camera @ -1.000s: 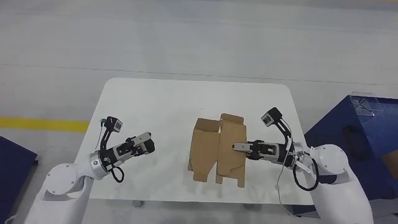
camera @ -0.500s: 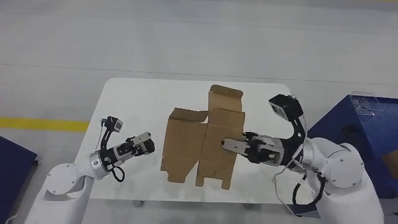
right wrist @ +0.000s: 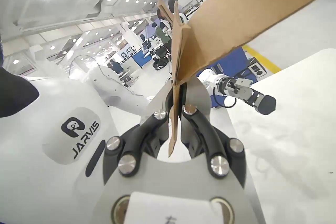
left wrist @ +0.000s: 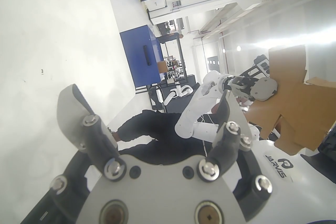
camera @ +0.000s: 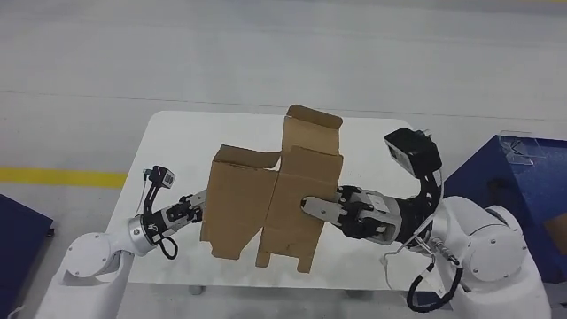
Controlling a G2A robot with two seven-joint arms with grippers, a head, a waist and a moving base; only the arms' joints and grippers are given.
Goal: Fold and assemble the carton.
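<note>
Pinching the brown cardboard carton [camera: 266, 204] in the right gripper [right wrist: 176, 93], fingers clenched flat on both faces of a thin panel edge on its right side. Held clear of the white worktop [camera: 177, 142], above the middle of it, roughly upright and mostly unopened: two broad panels side by side, a short flap bent outward at the top of each. Seen edge-on from the right wrist, with one panel swung away from the pinched sheet at a crease. Hovering well above the worktop's left part with the left gripper [left wrist: 147, 96], fingers spread wide and grasping nothing. Not touching the carton there: a person in dark clothes and a white robot arm between the fingers in the left wrist view, the cardboard farther off by the other arm. From above, tip partly hidden behind the carton's left panel. Beyond the worktop, grey floor [camera: 266, 53] with a yellow line [camera: 53, 177] on the robot's left and a blue cabinet [camera: 505, 186] on its right
</note>
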